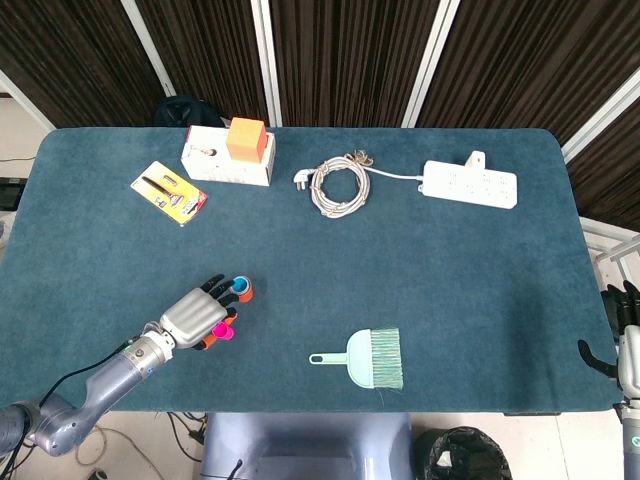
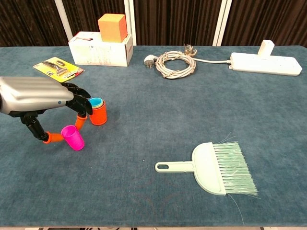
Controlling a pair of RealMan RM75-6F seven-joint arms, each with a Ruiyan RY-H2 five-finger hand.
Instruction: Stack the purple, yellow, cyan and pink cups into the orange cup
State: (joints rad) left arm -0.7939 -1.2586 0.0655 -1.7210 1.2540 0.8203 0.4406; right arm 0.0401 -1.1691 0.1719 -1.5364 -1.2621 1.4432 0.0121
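The orange cup (image 2: pixel 98 114) stands upright at the left of the table, with the cyan cup (image 2: pixel 96 102) nested inside it; they show as one stack (image 1: pixel 240 290) in the head view. No purple or yellow cup is visible on its own. Just in front stands the pink cup (image 2: pixel 73 138) (image 1: pixel 222 330). My left hand (image 2: pixel 38 98) (image 1: pixel 195 318) reaches over it and pinches it between the thumb on its left side and a finger on its far side. My right hand (image 1: pixel 625 335) hangs off the table's right edge, holding nothing.
A mint dustpan brush (image 2: pixel 211 167) lies at the front centre. Along the back are a white box (image 2: pixel 100 48) with an orange block (image 2: pixel 112 26) on it, a yellow packet (image 2: pixel 58 67), a coiled cable (image 2: pixel 172 63) and a power strip (image 2: pixel 264 62).
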